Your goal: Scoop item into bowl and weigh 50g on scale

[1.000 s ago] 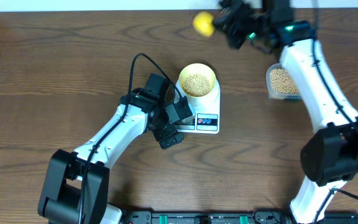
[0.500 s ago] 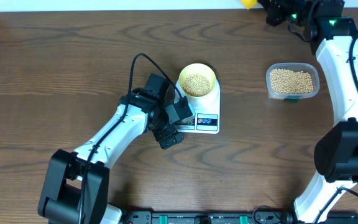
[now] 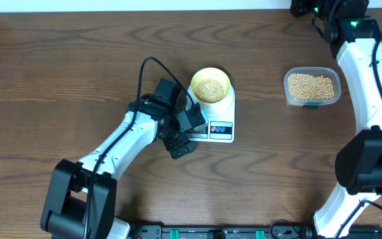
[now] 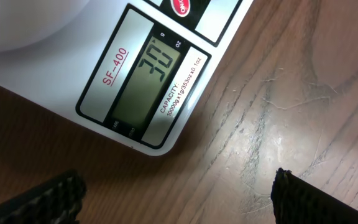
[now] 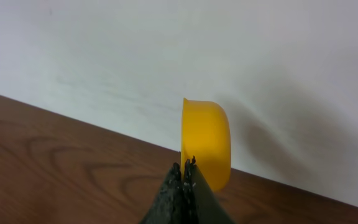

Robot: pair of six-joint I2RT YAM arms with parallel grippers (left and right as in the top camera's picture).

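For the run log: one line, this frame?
left gripper open by scale | right gripper shut on scoop | beans in bowl on scale

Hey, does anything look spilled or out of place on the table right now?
Nothing stands out: the beans sit in the bowl on the scale and in the tub, none visible on the table.

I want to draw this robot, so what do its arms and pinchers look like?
Both arms have smooth white tube-like shells, the left arm and the right arm, with chunky black joints. A thin black cable loops off the left one, and a little green light glows on the right one. The left gripper and right gripper have black, rough-textured fingers.
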